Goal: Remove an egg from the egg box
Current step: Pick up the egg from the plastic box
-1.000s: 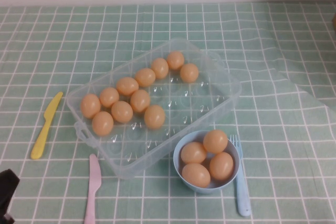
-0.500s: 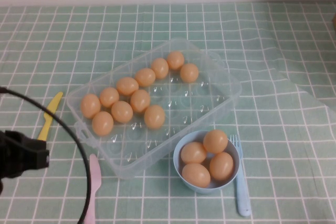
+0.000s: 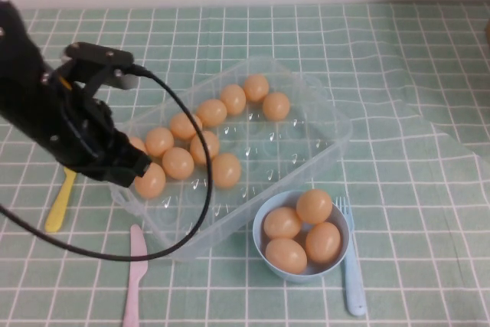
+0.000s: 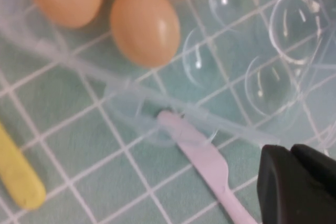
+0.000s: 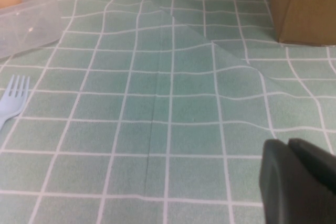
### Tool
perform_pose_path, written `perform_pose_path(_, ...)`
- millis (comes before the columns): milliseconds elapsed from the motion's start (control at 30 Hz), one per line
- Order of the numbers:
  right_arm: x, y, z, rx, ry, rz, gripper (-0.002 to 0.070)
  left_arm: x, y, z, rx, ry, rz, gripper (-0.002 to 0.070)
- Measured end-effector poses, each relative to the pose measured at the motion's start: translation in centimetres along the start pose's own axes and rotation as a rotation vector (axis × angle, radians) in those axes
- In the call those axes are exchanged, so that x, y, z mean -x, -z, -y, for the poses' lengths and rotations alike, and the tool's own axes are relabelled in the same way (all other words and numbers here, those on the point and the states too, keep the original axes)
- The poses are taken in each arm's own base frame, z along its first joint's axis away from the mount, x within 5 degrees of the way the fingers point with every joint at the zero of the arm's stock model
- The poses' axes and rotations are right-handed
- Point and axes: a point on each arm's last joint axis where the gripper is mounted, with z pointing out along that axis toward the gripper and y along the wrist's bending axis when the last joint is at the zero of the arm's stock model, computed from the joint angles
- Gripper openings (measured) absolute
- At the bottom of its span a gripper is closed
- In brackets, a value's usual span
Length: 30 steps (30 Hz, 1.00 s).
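Left gripper low over egg box left end; right gripper above tablecloth; both grippers shut.

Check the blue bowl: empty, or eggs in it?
Holding eggs: four lie in the blue bowl, beside the egg box. Left tool hovers over the box's left end; right tool isn't in the high view.

Matte black left arm, looping black cable, blocky black hand.

One egg box holding eleven eggs, one half hidden, one blue bowl with four more, one blue fork, two knives, yellow and pink, and two grippers, the left gripper over the box's near-left corner, the right gripper above bare cloth.
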Motion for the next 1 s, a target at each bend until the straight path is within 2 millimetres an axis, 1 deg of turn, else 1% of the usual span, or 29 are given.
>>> perform_pose_path(100,0.0,0.0,0.0,0.0,0.0,0.0,-0.0017,2.0,-0.7,1.0,0.005,-0.069,-0.024,-0.0005)
perform_pose_path(200,0.0,0.0,0.0,0.0,0.0,0.0,-0.0017,3.4,-1.3,2.1,0.0,-0.11,-0.027,-0.0005)
perform_pose_path(267,0.0,0.0,0.0,0.0,0.0,0.0,-0.0017,3.9,-1.5,2.6,0.009,-0.113,-0.041,-0.0005)
perform_pose_path(467,0.0,0.0,0.0,0.0,0.0,0.0,-0.0017,4.3,-3.1,4.0,0.086,-0.155,-0.122,-0.0005)
perform_pose_path(633,0.0,0.0,0.0,0.0,0.0,0.0,-0.0017,4.4,-3.7,4.0,0.097,-0.148,-0.14,0.0006)
perform_pose_path(667,0.0,0.0,0.0,0.0,0.0,0.0,-0.0017,4.4,-3.9,3.8,0.097,-0.144,-0.144,0.0026)
perform_pose_path(733,0.0,0.0,0.0,0.0,0.0,0.0,-0.0017,4.5,-4.2,3.3,0.103,-0.132,-0.152,0.0102)
perform_pose_path(800,0.0,0.0,0.0,0.0,0.0,0.0,-0.0017,4.7,-4.4,2.8,0.112,-0.125,-0.151,0.0218)
perform_pose_path(833,0.0,0.0,0.0,0.0,0.0,0.0,-0.0017,4.8,-4.6,2.6,0.121,-0.125,-0.148,0.0254)
perform_pose_path(867,0.0,0.0,0.0,0.0,0.0,0.0,-0.0017,5.0,-4.7,2.5,0.123,-0.124,-0.135,0.032)
perform_pose_path(900,0.0,0.0,0.0,0.0,0.0,0.0,-0.0017,5.2,-4.9,2.3,0.135,-0.128,-0.128,0.036)
perform_pose_path(1000,0.0,0.0,0.0,0.0,0.0,0.0,-0.0017,5.5,-5.5,2.2,0.145,-0.133,-0.113,0.041)
